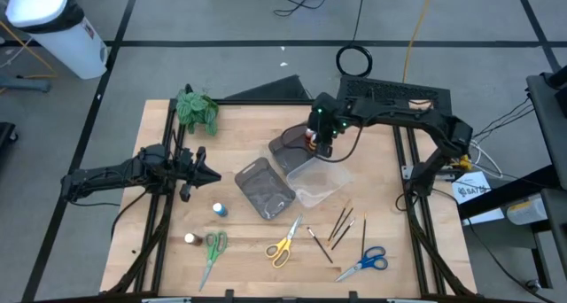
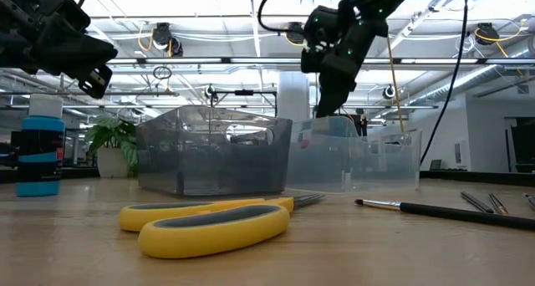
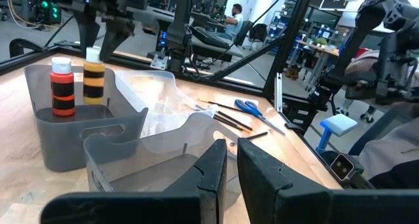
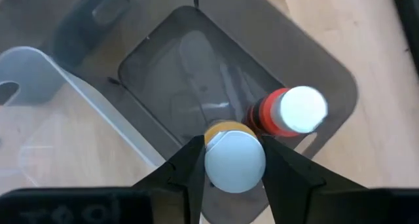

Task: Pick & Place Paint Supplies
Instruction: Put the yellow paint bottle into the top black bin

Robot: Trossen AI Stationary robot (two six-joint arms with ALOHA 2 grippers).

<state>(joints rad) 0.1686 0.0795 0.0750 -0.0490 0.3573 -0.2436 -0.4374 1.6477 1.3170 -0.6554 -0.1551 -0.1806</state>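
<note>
My right gripper (image 1: 322, 146) hangs over the far grey tray (image 1: 285, 151), shut on a small orange bottle with a white cap (image 4: 234, 160). A red bottle with a white cap (image 4: 291, 111) stands in the same tray next to it. My left gripper (image 1: 209, 174) hovers empty and shut at the table's left. On the near part of the table lie a blue bottle (image 1: 219, 211) with a white cap, a white-capped bottle (image 1: 190, 239), green scissors (image 1: 213, 250), yellow scissors (image 1: 285, 243), blue scissors (image 1: 365, 262) and several brushes (image 1: 341, 225). My right gripper pinches the orange bottle's white cap (image 4: 222, 175) between its two fingers. The fingers come from above, pointing down. The bottle stands upright inside the grey tray (image 3: 93, 80), beside the red bottle; whether its base rests on the tray floor I cannot tell.
A clear tray (image 1: 321, 184) sits just near of the grey tray. A second grey tray (image 1: 264, 190) lies at the table's middle. A green leafy plant (image 1: 195, 108) stands at the far left corner. Bare wood lies between the trays and my left gripper.
</note>
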